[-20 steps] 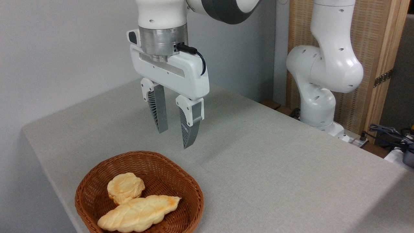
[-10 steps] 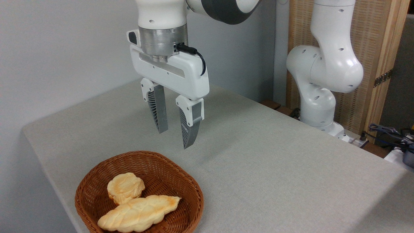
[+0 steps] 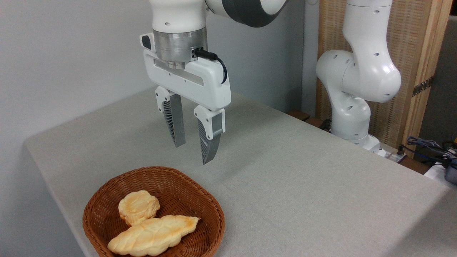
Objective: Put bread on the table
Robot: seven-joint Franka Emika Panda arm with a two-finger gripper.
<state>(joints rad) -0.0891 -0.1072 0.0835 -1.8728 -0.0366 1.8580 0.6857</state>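
Gripper (image 3: 192, 153) above bench (image 3: 303, 178), jaws apart and empty, bread (image 3: 138, 207) in basket (image 3: 210, 210) beside loaf (image 3: 153, 235).

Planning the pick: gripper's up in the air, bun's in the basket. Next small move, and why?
Probably bring the gripper toward the camera and down over the bread. Its jaws are open and empty, hanging above the table just behind the basket, while the bun sits inside, touching the long loaf.

Matt fabric table (image 3: 303, 185); woven wicker basket (image 3: 200, 194); ribbed grey fingers (image 3: 209, 142).
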